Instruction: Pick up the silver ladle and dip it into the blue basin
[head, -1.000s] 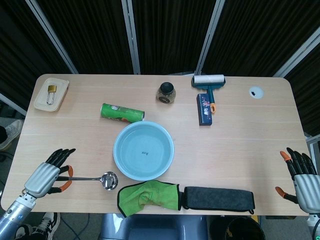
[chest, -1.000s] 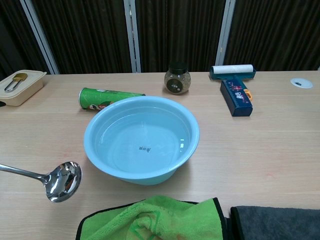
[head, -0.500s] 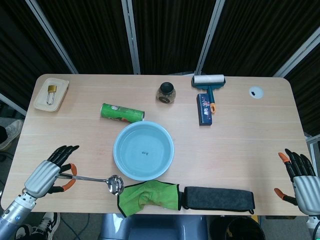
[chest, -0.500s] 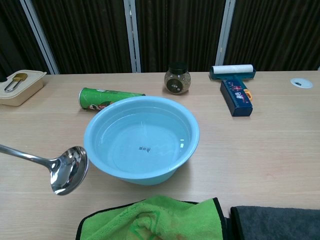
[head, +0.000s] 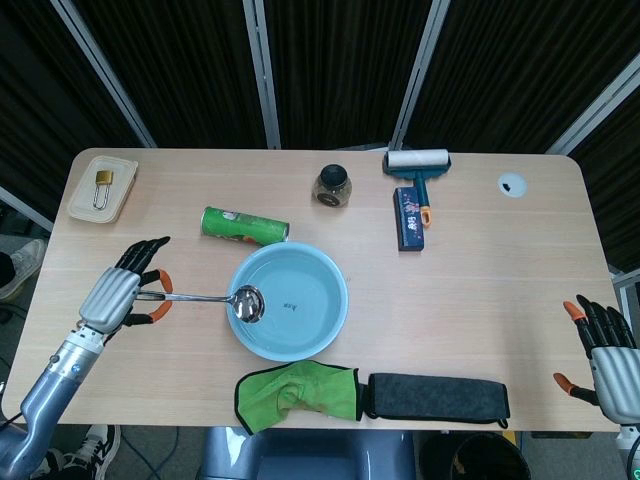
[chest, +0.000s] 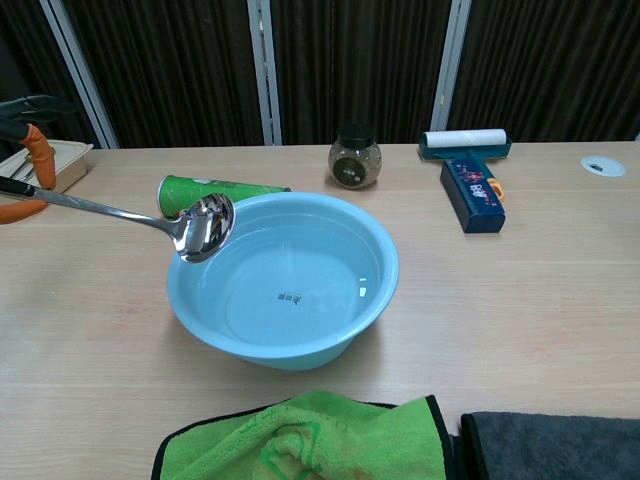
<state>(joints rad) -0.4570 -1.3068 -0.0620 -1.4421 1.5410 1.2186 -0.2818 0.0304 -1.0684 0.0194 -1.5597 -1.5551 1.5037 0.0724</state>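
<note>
My left hand (head: 125, 293) grips the handle of the silver ladle (head: 205, 297), left of the blue basin (head: 325, 322). The ladle is lifted off the table and its bowl (chest: 206, 227) hangs over the basin's left rim (chest: 178, 262), above the water. In the chest view only the left hand's fingertips (chest: 38, 146) show at the left edge. My right hand (head: 603, 350) hovers above the table's front right corner with its fingers spread and nothing in it.
A green can (head: 245, 226) lies just behind the basin. A green cloth (head: 300, 394) and a dark cloth (head: 436, 396) lie at the front edge. Further back are a jar (head: 334, 185), a lint roller (head: 418, 163), a blue box (head: 408, 219) and a tray with a padlock (head: 101, 187).
My left hand has raised the ladle and carried it right and away from the front edge; its bowl went from beside the green cloth to over the basin's left rim. The right hand barely moved.
</note>
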